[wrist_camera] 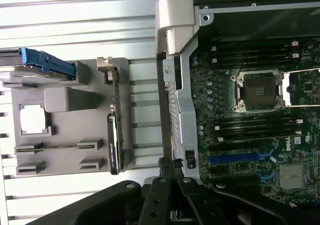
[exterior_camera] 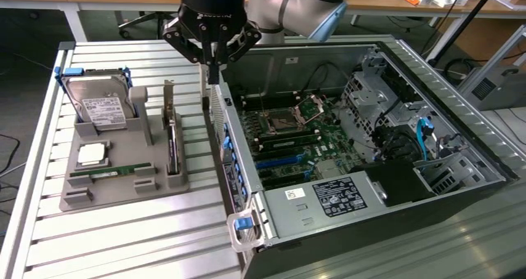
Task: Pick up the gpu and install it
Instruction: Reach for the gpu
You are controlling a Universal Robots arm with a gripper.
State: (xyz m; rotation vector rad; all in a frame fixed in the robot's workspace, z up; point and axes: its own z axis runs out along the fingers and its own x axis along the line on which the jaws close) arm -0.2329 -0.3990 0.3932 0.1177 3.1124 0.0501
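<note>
I read this as the approach to the pick, with nothing lifted yet. My gripper (exterior_camera: 214, 76) hangs pointing straight down over the computer case (exterior_camera: 271, 66) wall, its 2 fingers pressed together and holding nothing. The gpu (exterior_camera: 171, 137) stands on edge in the grey holder (exterior_camera: 111, 196) just beside that wall — grasping it calls for parted fingers lined up along the card's top edge.
</note>
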